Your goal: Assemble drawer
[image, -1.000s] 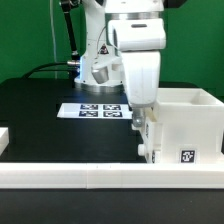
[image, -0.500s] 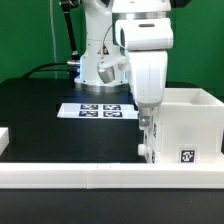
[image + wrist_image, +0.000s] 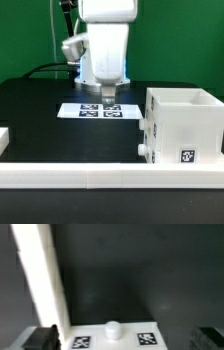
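Since 0.5 s ago the arm has swung away from the drawer housing toward the exterior view's left, and its gripper now hangs above the tabletop in front of the marker board, well apart from the housing. That housing stands at the exterior view's right, its open top showing, pressed against the long white rail along the front edge. Black tabletop lies open between board and rail.

On the wrist view, a knobbed tray front with 2 tags shows between dark fingertips, beside the white rail. The fingers stand wide apart, gripping nothing.
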You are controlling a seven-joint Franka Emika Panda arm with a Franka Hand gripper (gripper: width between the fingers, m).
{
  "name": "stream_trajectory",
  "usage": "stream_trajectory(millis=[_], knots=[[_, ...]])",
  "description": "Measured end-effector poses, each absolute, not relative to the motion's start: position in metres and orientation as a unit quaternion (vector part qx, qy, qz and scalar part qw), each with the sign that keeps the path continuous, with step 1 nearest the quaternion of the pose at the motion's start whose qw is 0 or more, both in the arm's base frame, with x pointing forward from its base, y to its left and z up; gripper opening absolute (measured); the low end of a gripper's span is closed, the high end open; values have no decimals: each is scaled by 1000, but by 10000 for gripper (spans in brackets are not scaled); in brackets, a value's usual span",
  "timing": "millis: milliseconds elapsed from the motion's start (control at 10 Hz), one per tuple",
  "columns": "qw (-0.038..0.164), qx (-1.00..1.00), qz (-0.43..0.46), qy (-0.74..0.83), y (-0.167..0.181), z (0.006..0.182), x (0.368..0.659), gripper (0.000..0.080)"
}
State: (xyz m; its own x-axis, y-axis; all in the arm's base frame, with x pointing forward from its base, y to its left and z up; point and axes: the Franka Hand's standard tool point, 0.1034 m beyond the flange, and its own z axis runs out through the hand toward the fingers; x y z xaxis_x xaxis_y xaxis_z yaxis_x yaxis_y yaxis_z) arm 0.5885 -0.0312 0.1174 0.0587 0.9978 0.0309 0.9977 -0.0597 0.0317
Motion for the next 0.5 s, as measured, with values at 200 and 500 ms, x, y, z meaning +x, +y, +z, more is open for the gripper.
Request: stream_trajectory(millis=[200, 500], knots=[[11, 729, 31, 683, -34, 122, 590, 649], [10, 730, 31, 683, -34, 120, 589, 649]])
